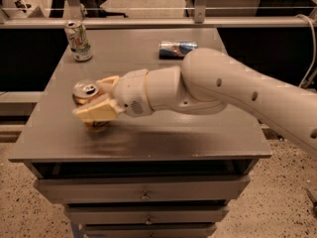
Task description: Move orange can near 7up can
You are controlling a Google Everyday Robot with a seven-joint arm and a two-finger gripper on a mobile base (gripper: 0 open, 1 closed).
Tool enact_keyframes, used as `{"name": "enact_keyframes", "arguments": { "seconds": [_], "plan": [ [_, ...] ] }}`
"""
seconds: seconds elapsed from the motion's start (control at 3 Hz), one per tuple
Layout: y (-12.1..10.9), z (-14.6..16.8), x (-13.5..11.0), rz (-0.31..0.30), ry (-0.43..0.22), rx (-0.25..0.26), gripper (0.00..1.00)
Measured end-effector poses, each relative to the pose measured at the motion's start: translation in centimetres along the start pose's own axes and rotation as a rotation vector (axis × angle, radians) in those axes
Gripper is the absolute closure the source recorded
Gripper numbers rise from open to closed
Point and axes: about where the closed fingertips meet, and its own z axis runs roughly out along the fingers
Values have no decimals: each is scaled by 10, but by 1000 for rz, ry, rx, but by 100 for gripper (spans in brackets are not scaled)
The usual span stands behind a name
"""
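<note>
A robot gripper [100, 103] at the near left of a grey table [198, 128] has its jaws clasped around the upright orange can [85, 89] (silver top showing), best carried level toward the far-left 7up can [78, 41], stopping just beside it without bumping it.

No text can be read anywhere. The 7up can [78, 41], upper left of the frame, shows green marks and a red spot, perhaps a logo, but no letters resolve. The blue can [178, 49], upper centre, shows only colour bands. The gripper [91, 99], left of centre, clasps the orange can [85, 89], covering its side.
</note>
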Motion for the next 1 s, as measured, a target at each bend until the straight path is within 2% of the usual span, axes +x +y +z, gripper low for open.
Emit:
{"name": "enact_keyframes", "arguments": {
  "seconds": [0.33,0.67,1.0],
  "plan": [
    [-27,-24,-7,17,-24,60,100],
    [-52,-64,-20,64,-7,151,100],
    [-56,-57,-22,54,-19,149,100]
  ]
}}
